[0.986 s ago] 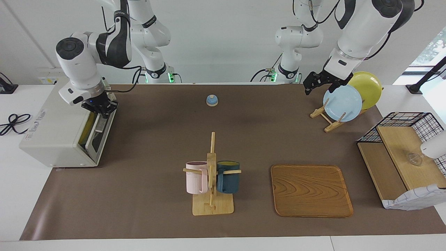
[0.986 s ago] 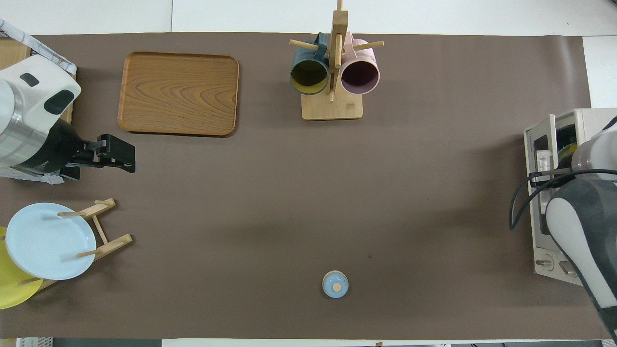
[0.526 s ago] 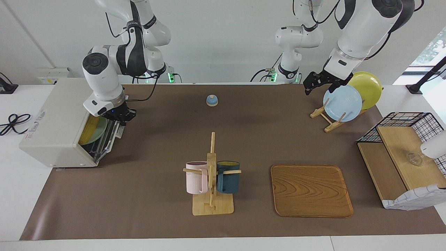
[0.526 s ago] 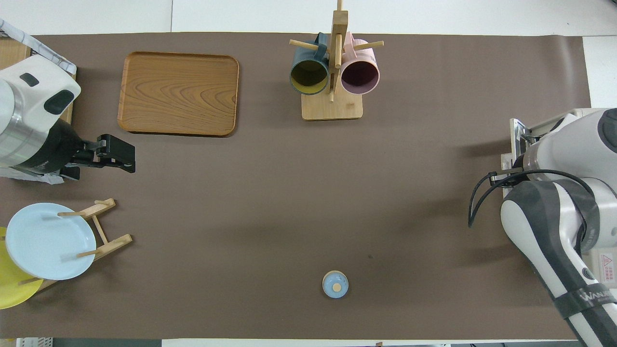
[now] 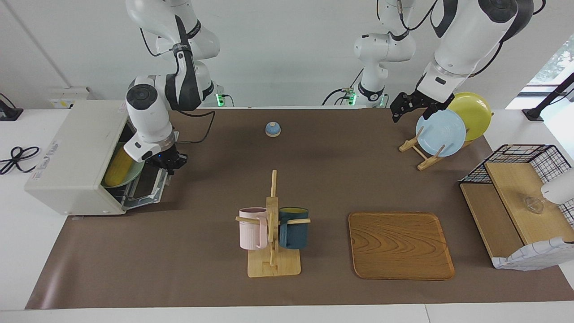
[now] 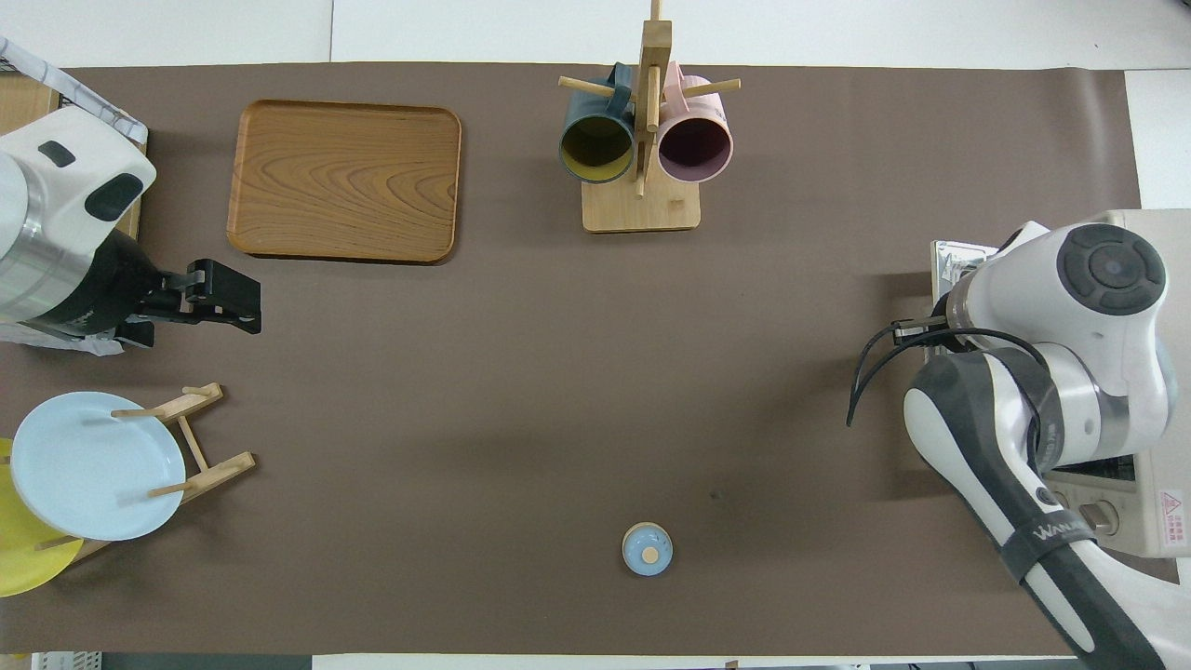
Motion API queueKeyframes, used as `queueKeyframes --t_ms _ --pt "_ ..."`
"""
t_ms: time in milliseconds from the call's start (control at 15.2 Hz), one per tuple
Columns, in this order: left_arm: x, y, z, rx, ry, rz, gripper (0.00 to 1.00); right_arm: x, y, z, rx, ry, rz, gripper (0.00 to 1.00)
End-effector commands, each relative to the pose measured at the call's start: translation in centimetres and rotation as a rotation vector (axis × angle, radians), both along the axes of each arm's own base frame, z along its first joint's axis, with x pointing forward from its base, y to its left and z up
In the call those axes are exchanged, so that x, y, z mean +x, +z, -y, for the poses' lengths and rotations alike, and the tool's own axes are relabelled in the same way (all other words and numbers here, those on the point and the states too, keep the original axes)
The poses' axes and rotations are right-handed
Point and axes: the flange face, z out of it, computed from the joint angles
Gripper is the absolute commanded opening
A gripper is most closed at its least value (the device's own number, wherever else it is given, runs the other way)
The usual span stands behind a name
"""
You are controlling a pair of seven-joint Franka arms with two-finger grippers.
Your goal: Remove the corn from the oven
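Corn (image 5: pixel 119 167) in oven (image 5: pixel 76 157) — door down

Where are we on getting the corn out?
Done: the oven door is down. In hand: the right gripper, shut, sits at the door's handle edge. Left: the corn lies inside on a green plate, ungrasped. The left gripper waits, open, by the plate rack.

White rounded arms (image 5: pixel 466 31), dark grey joint bands, black cables, black pincers.
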Motion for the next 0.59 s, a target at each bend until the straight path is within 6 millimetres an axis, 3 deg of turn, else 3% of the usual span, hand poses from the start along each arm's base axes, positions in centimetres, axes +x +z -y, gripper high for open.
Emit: queueKeyframes --t_ms 0,132,526 --pt "-0.3 0.4 -0.3 0.018 0.000 0.013 1.00 1.0 -2.6 0.8 -0.018 -0.011 0.015 0.00" --pt "-0.3 0.4 -0.3 0.018 0.000 0.013 1.00 1.2 -3.9 1.1 -0.018 -0.014 0.008 0.00" --pt "-0.3 0.4 -0.3 0.018 0.000 0.014 1.00 0.9 -4.4 0.6 -0.009 -0.036 0.000 0.00"
